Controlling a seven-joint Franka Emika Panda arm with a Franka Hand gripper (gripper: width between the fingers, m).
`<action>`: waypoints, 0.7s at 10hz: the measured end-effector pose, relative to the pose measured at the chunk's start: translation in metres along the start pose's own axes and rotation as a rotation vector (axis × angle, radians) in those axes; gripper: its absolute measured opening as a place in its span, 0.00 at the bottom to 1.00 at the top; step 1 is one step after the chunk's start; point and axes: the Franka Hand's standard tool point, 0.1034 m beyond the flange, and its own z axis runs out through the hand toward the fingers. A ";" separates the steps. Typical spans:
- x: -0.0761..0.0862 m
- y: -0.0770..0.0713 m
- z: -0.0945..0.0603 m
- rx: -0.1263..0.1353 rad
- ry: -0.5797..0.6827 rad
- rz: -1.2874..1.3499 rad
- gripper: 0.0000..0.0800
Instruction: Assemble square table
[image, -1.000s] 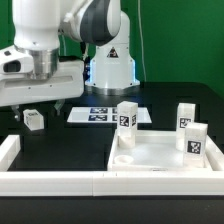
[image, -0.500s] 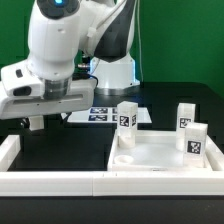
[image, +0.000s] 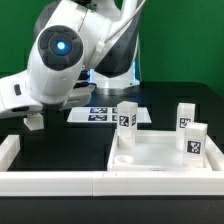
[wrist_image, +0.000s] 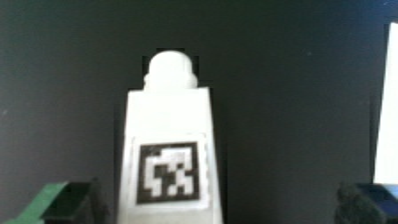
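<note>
Tabletop: white slab (image: 160, 152) at the bench's front edge, toward the exterior view's right.
Legs: three (image: 127, 117) (image: 186, 116) (image: 195, 141) upright on or near the slab.
Fourth leg: (wrist_image: 173, 140) near the bench's left edge, between the fingers, contact unclear.
Gripper: (wrist_image: 214, 203) spread wide.
Marker board: (image: 100, 113) behind the slab.
Rail: (image: 60, 180) along the front edge.

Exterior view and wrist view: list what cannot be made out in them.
- The hand: dark fingers hard to make out against the dark table in the exterior view; in the wrist view only its dark fingertips show, cut off by the picture's edge.
- The leg below the hand: the wrist view's edge cuts off its lower end.
- Small leg at the exterior view's left: partly covered by the arm.
- The marker board: tags too small to read; an upright leg overlaps it.
</note>
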 end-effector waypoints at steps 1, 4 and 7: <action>0.001 0.001 0.000 -0.002 0.003 0.000 0.81; 0.006 0.013 0.009 -0.025 0.049 -0.010 0.81; 0.007 0.026 0.016 -0.027 0.081 -0.015 0.75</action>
